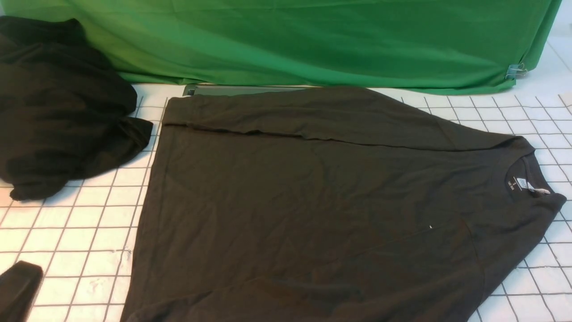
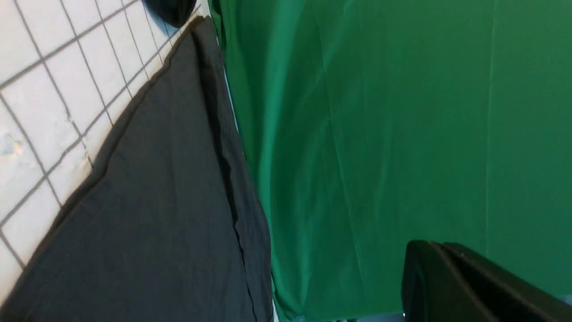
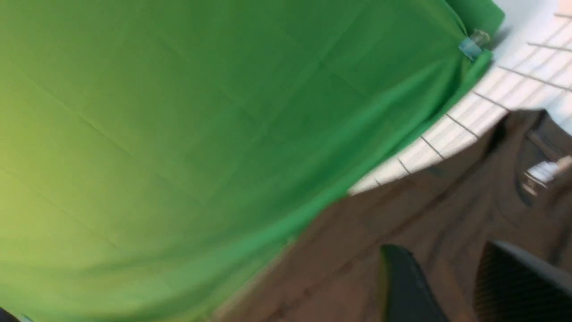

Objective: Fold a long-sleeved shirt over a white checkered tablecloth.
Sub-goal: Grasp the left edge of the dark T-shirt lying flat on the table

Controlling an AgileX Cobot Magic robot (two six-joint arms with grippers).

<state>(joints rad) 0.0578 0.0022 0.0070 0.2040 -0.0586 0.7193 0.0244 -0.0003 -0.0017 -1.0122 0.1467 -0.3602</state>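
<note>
The long-sleeved shirt [image 1: 321, 201] lies spread flat on the white checkered tablecloth [image 1: 80, 223], its collar and white label [image 1: 532, 185] toward the right. The far sleeve is folded along the shirt's back edge. My left gripper [image 2: 429, 250] is shut and holds nothing; it hangs off the shirt's left side, and its dark tip [image 1: 18, 290] shows low at the left of the front view. My right gripper [image 3: 447, 264] is open above the shirt [image 3: 402, 214], with bare cloth showing between its fingers. The front view does not show it.
A shapeless heap of black fabric [image 1: 58, 107] lies at the back left on the tablecloth. The green backdrop cloth [image 1: 313, 40] hangs along the table's far edge, held by a metal clip [image 1: 516, 70] at its right end.
</note>
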